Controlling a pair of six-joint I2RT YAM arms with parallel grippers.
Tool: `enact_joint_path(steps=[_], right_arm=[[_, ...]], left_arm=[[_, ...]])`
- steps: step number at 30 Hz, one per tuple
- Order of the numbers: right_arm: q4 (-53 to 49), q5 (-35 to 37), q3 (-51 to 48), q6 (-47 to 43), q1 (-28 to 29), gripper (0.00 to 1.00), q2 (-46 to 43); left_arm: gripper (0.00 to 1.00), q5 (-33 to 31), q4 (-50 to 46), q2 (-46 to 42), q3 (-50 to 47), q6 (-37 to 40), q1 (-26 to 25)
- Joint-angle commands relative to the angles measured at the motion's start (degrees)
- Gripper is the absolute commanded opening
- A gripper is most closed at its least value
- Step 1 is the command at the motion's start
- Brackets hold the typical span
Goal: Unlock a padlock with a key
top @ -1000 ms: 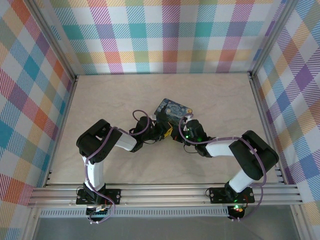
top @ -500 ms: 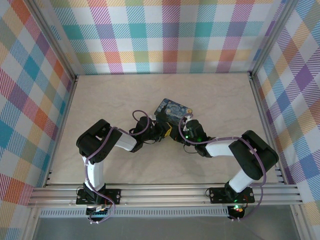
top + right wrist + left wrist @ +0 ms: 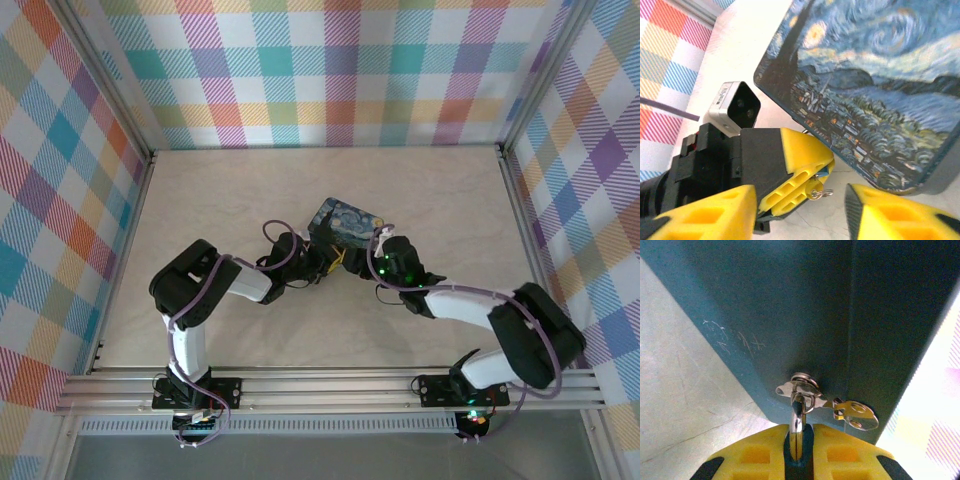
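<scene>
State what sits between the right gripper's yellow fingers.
Right wrist view: the left gripper, shut on a tiny blue padlock beside the dark-blue painting-print box.

Bare table [image 3: 200, 200] all around; at the box [image 3: 348, 222] front, left gripper [image 3: 812, 177] on the padlock [image 3: 797, 422], tight.

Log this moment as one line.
left gripper: shut on small blue padlock at dark-blue swirl-painted box | right gripper: open | small key: in padlock, ungripped
</scene>
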Motion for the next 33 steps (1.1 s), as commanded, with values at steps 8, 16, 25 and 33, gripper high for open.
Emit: enact_joint_path(steps=[8,16,25,33], right_arm=[[-6.1,3.4,2.4,-37.7,-0.3,0.97,-11.9],[-6.8,-5.7,1.6,-72.1,1.3,1.0,-12.0],[-3.0,0.5,-1.4,-85.6,4.6,1.0,-7.8],[-2.2,2.9,-0.7,-84.9,6.8,0.96,-2.2]], left_arm=[[0.0,0.7,-7.1,-3.0,1.7,-2.0,0.4],[0.0,0.8,-7.0,-3.1,1.8,-4.3,0.4],[0.0,1.0,-7.1,-3.6,2.4,-5.0,0.4],[0.0,1.1,-7.3,-3.5,2.4,-5.0,0.3]])
